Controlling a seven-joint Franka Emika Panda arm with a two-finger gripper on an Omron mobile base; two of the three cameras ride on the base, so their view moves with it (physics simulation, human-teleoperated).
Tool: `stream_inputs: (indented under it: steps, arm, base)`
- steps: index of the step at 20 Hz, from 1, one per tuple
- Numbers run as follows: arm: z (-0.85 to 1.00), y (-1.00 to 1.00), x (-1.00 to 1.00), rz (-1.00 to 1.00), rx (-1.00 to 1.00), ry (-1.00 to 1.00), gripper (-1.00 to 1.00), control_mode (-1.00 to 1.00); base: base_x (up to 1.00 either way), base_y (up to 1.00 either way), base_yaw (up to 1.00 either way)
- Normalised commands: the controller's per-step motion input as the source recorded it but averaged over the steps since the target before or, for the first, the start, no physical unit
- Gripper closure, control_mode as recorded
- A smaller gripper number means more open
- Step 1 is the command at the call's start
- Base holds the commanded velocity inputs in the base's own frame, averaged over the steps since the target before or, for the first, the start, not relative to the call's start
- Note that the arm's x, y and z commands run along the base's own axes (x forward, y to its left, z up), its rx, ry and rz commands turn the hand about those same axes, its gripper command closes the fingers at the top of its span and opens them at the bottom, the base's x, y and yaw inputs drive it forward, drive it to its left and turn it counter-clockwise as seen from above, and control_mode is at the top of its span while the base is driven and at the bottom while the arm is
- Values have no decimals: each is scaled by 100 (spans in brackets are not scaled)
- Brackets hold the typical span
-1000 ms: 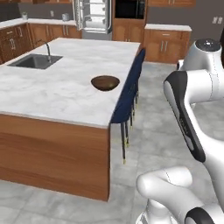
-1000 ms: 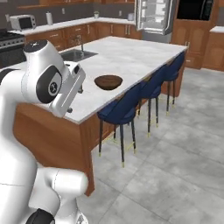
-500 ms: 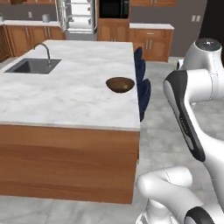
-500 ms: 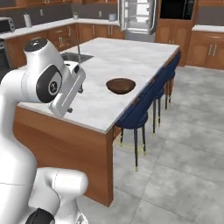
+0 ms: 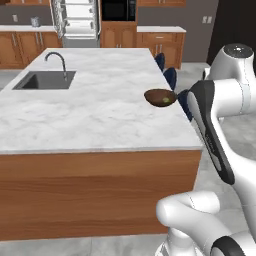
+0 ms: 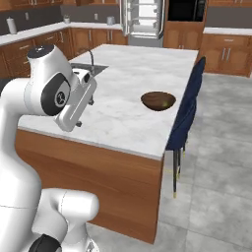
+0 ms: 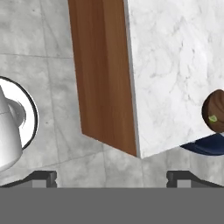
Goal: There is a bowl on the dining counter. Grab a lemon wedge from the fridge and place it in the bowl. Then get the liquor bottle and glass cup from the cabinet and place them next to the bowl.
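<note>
Apparently lemon wedge (image 7: pixel 213 118) is lying in the bowl (image 5: pixel 160 96); jaws (image 7: pixel 111 177) gaping wide, carrying nothing. Next: heading cabinetward for bottle and cup.

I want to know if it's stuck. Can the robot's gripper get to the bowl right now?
Probably yes. The open gripper holds nothing, and the marble counter around the bowl is bare, so nothing blocks it from above. The bowl sits near the counter's edge by the blue stools.

A white, grey-veined marble surface (image 5: pixel 100 110) with a smooth, faintly glossy top sits on a reddish-brown wooden base. Near its edge rests a dark-brown, wood-like bowl (image 5: pixel 160 97). The sink (image 5: pixel 45 80) looks matt grey metal; the fridge (image 6: pixel 143 17) brushed grey.
</note>
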Motion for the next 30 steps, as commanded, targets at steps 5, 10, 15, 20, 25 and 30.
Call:
stream_inputs:
  steps: [5,10,15,20,25,30]
  arm:
    - [0,0,0,0,0,0,-100,100]
    - [0,0,0,0,0,0,-100,100]
    - [0,0,0,0,0,0,-100,100]
    - [0,0,0,0,0,0,-100,100]
    - [0,0,0,0,0,0,-100,100]
    - [0,0,0,0,0,0,-100,100]
  base:
    - [-6,100,-25]
    - [-17,100,-25]
    - [-20,100,-24]
    - [-22,100,-24]
    - [-23,100,-23]
    - [-24,100,-22]
